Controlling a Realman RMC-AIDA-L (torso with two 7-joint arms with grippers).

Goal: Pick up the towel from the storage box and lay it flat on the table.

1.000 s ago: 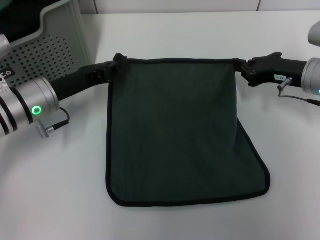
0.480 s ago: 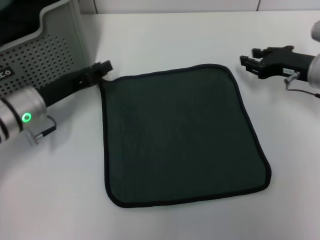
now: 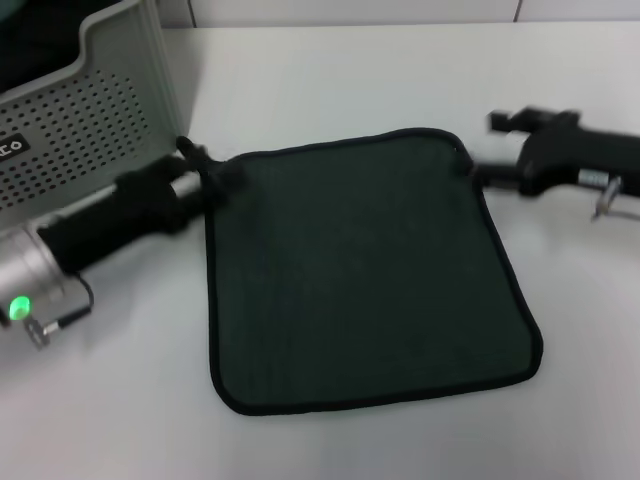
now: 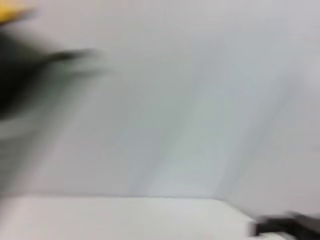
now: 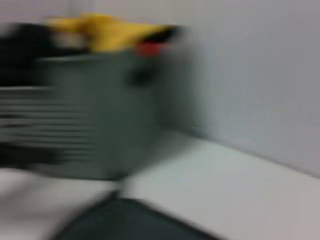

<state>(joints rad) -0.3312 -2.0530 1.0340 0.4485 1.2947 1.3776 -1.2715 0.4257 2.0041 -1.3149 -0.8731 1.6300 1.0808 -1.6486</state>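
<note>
Towel [image 3: 365,270], dark green with black hem, is seen spread flat on the table [image 3: 330,80], all four edges lying down, near-right corner rounded. Bare white tabletop is seen on the far, near and right sides. Storage box [image 3: 80,120] stands at the far left, its perforated wall near the towel's far-left corner. Left gripper [image 3: 210,170] is placed at that corner, between box and towel; its fingers are spread. Right gripper [image 3: 490,175] is placed just beside the far-right corner; its fingers are likewise spread. Yellow items [image 5: 107,27] are glimpsed above the box rim in the right wrist view.
</note>
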